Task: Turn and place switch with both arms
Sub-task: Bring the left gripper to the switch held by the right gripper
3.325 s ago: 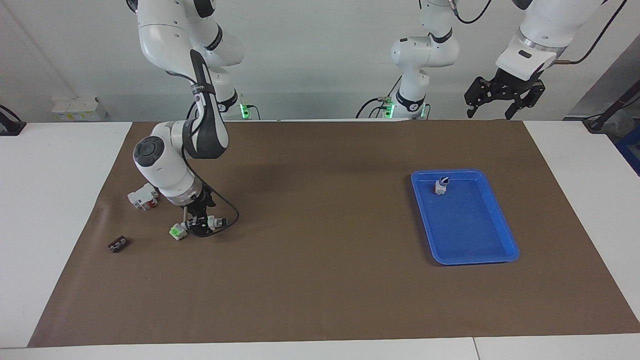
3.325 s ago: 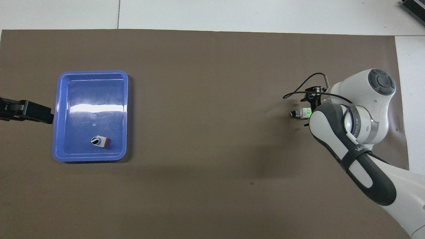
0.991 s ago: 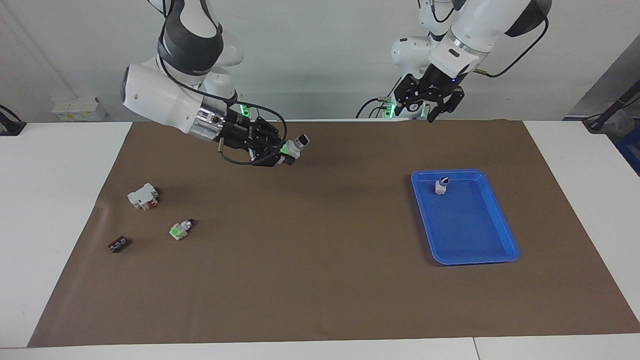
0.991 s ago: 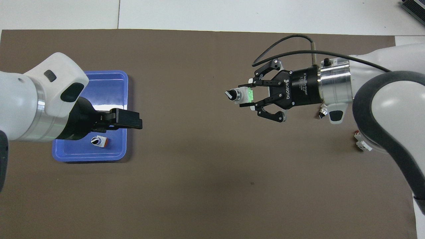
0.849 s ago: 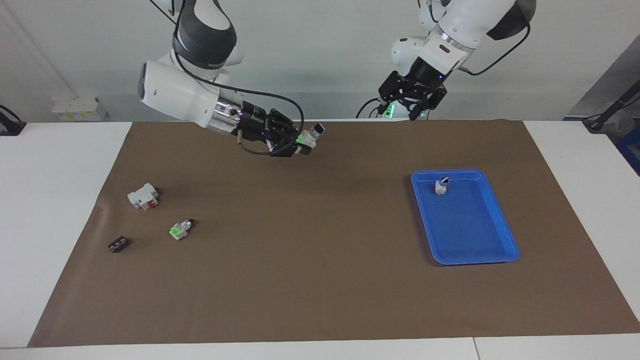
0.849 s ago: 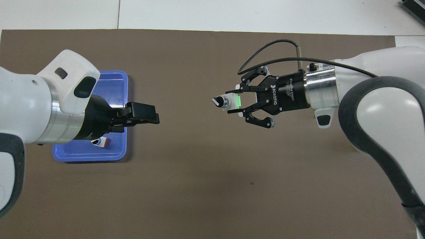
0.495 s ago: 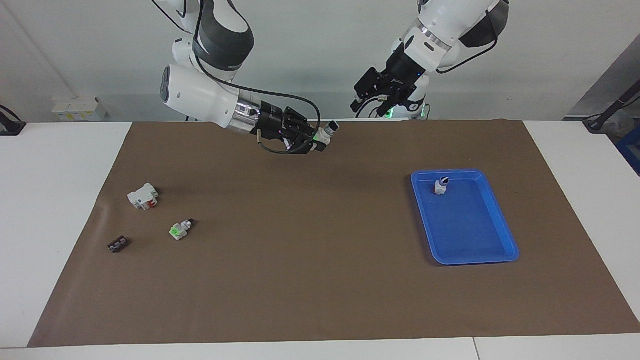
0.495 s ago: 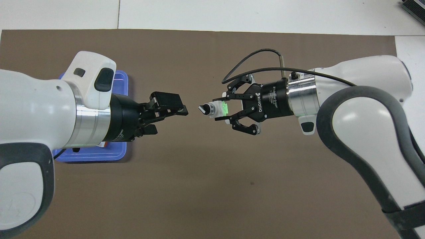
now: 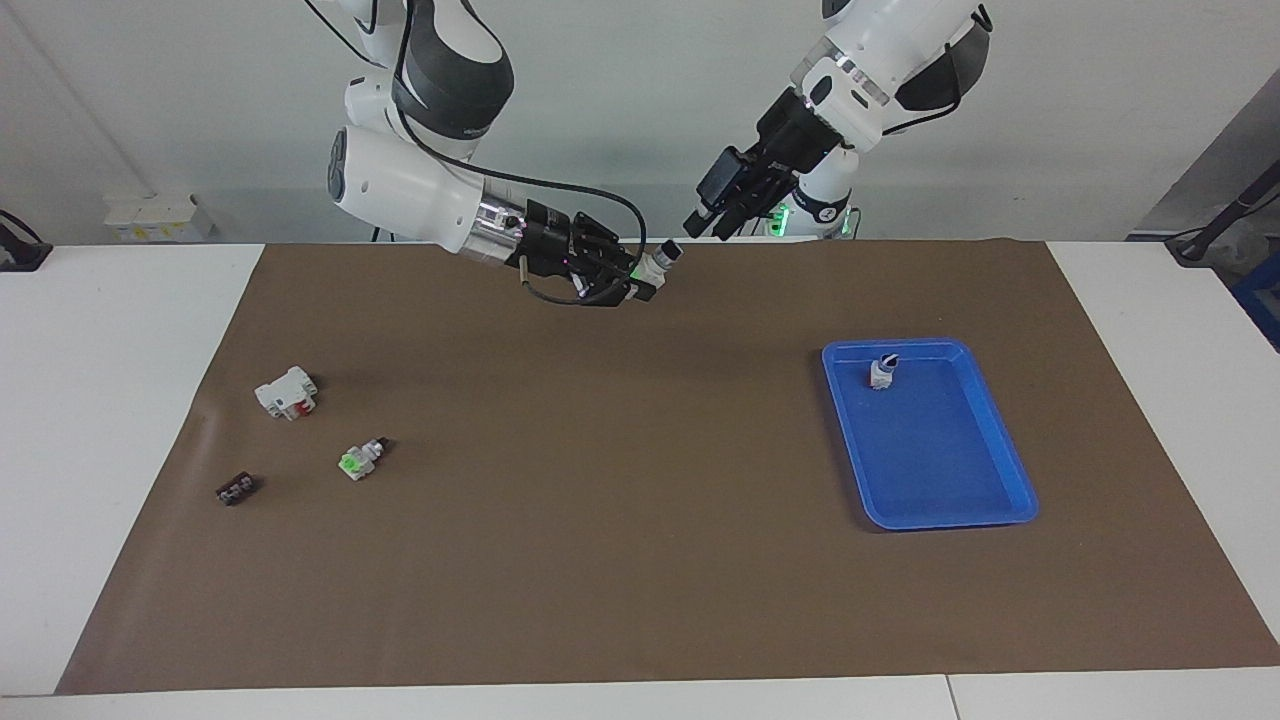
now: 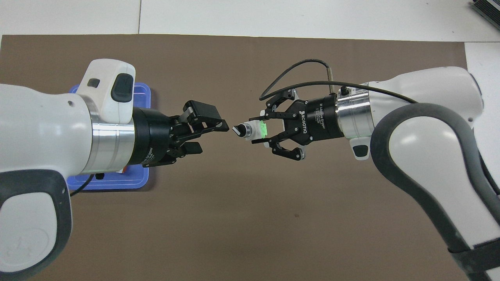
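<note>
**Knob Offered Across the Gap**

We found the left gripper [image 10: 209,136] raised over the brown mat [image 10: 250,218], near the blue tray [image 10: 109,182], with its fingers apart and nothing between them. We judged it was lined up to take the knob. How wide the gap stood we could not read well from the facing view, where the fingers overlapped.

Just beside its fingertips, but not touching them, hung the switch [image 10: 248,130], in the air over the middle of the mat. Its long axis ran at a slant, knob end up, along the line joining the two grippers. The black knob and its white mark pointed at the left gripper, and the green base pointed away from it.

The right gripper [image 10: 259,129] was clamped on that green base. We judged this grip left the knob bare, so that the other arm could turn it while the body stayed fixed.
</note>
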You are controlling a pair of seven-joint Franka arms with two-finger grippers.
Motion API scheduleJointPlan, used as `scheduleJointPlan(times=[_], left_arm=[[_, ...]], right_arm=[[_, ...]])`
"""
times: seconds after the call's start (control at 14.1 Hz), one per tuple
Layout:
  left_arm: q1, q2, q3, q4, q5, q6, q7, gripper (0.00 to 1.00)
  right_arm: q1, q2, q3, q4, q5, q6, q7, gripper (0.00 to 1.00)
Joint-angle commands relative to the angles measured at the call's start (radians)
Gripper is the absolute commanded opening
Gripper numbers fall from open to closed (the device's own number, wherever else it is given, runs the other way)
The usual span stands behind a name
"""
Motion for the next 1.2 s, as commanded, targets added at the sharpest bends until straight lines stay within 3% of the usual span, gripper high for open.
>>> scheduleJointPlan(times=[0.0,0.35,0.78,0.99,1.13], left_arm=[[-0.025,-0.001,-0.001,-0.034,-0.016,0.069,-0.078,0.62],[-0.033,-0.002,-0.009,-0.055,-0.016,0.108,-0.129,0.41],[-0.04,-0.018,-0.018,-0.091,-0.016,0.112,-0.132,0.38],[-0.04,-0.015,-0.02,-0.081,-0.016,0.112,-0.132,0.11],[-0.037,-0.007,-0.02,-0.063,-0.015,0.11,-0.132,0.08]], right_arm=[[0.0,-0.029,0.003,-0.031,0.025,0.022,0.006,0.0],[0.0,-0.029,0.003,-0.031,0.023,0.022,0.006,0.0],[0.0,-0.027,0.003,-0.031,0.021,0.022,0.006,0.0],[-0.002,-0.029,0.003,-0.029,0.021,0.022,0.006,0.0],[0.0,-0.027,0.003,-0.031,0.02,0.022,0.006,0.0]])
